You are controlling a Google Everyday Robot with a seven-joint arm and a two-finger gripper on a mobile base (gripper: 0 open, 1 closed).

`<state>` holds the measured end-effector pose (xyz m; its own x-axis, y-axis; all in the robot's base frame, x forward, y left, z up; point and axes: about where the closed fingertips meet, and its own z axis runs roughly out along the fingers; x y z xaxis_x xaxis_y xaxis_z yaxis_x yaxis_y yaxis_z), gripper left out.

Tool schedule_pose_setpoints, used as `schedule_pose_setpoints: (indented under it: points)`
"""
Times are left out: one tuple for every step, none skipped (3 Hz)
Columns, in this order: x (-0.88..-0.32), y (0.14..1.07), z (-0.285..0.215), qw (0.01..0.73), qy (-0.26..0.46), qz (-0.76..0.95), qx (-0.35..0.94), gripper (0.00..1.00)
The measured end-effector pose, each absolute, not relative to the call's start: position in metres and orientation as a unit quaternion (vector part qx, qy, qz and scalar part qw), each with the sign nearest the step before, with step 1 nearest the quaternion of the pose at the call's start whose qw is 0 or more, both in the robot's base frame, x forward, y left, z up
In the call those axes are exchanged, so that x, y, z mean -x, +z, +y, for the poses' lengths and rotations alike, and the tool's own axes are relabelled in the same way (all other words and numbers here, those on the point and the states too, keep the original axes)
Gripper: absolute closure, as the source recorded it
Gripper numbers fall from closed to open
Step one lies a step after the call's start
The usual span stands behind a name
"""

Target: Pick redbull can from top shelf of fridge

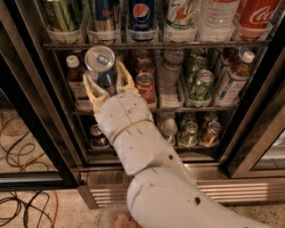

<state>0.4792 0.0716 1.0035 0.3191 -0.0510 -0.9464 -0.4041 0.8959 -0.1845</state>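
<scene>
My gripper point(108, 83) is shut on a redbull can point(100, 59), blue-bodied with a silver pull-tab top. Its cream fingers point(92, 91) clasp the can's sides. The can is held upright in front of the fridge's point(42, 111) middle shelf, below the top shelf point(151, 45) and outside its lane. Another redbull can point(104, 15) stands in a white lane front on the top shelf, between a green-striped can point(63, 13) and a Pepsi can point(143, 15). My white arm fills the lower middle of the view.
The top shelf also holds a 7up bottle point(181, 13), a water bottle point(216, 15) and a Coca-Cola bottle point(259, 18). Red cans point(145, 87), green cans point(201, 84) and bottles sit on lower racks. Cables point(18, 133) lie on the floor at left. The ribbed steel base panel point(240, 189) is below.
</scene>
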Motion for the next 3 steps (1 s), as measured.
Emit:
schedule_pose_setpoints:
  points:
    - [-0.479,1.004,0.072,0.787,0.112,0.573,0.199,1.00]
    - [-0.478,1.003,0.073,0.782,0.111,0.574,0.214,1.00]
    - [-0.451,0.993,0.094,0.758,0.136,0.585,0.254,1.00]
